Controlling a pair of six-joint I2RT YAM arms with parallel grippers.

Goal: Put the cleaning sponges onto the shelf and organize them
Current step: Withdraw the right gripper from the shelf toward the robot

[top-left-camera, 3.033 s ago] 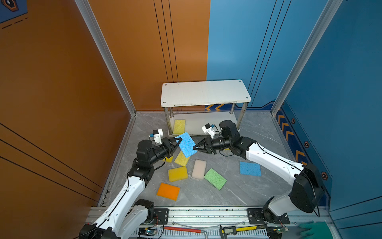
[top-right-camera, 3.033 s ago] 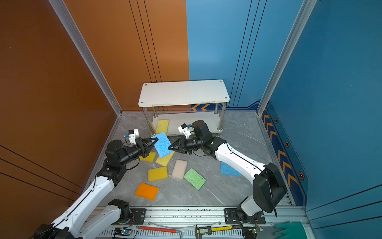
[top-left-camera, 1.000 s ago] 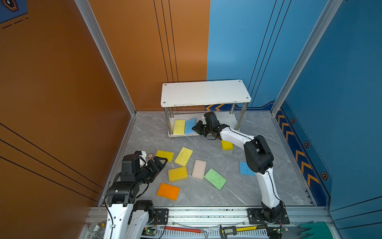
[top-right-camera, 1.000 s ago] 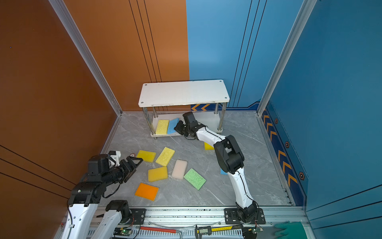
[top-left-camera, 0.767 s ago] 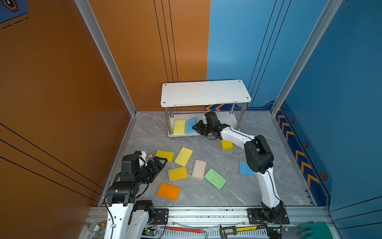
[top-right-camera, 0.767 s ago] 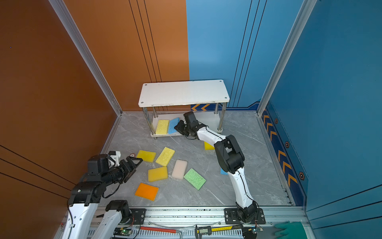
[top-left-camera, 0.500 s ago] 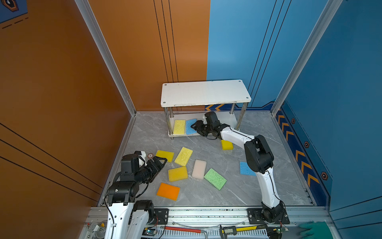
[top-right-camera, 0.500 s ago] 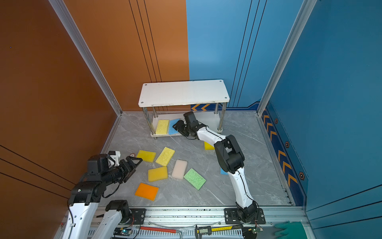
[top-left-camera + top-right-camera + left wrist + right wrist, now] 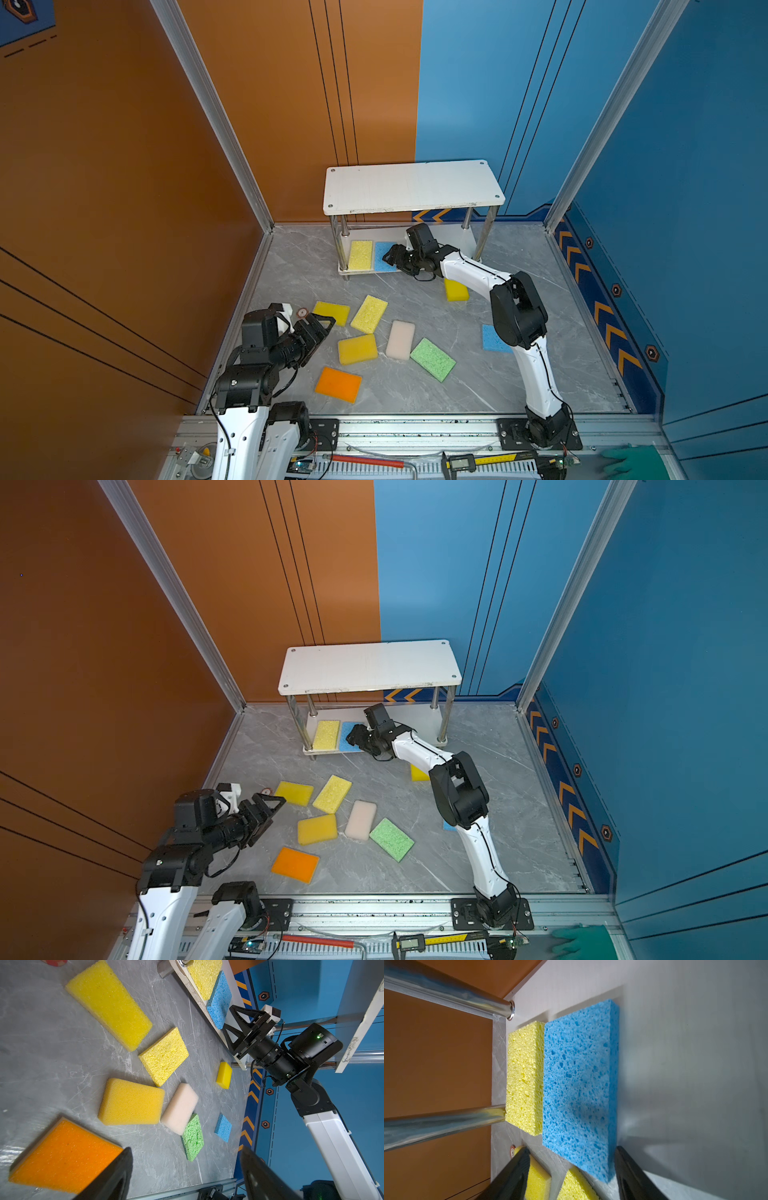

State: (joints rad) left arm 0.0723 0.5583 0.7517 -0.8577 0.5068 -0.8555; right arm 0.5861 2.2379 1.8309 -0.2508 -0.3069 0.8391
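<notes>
Shelf (image 9: 411,187) stands at the back of the grey marbled floor (image 9: 478,386), where the orange wall meets the blue. On its lower board, at the left end, two sponges lie flat, side by side and touching: porous yellow sponge (image 9: 360,254) outermost, blue sponge (image 9: 383,256) next to it. Right gripper (image 9: 390,257) reaches in under the top board from the front. In the right wrist view its black fingers (image 9: 512,1172) are spread to either side of the blue sponge's near end and are not pinching it; cannot tell whether one finger brushes the sponge's edge. Left gripper (image 9: 318,332) hangs low over the front left of the floor, claw spread wide, nothing between the fingers. Eight sponges are on the floor. Smooth yellow sponge (image 9: 331,312) lies just beyond the left gripper's tips, with a small round disc (image 9: 302,311) beside it. Second porous yellow sponge (image 9: 369,313) lies tilted to its right, and deep yellow sponge (image 9: 357,349) in front of that. Beige-pink sponge (image 9: 400,339) comes next, its front corner meeting green sponge (image 9: 433,359). Orange sponge (image 9: 338,384) is nearest the front rail, apart from the others. Small yellow sponge (image 9: 456,289) sits under the right forearm, in front of the shelf. Second blue sponge (image 9: 489,343) is partly hidden behind the right elbow.
</notes>
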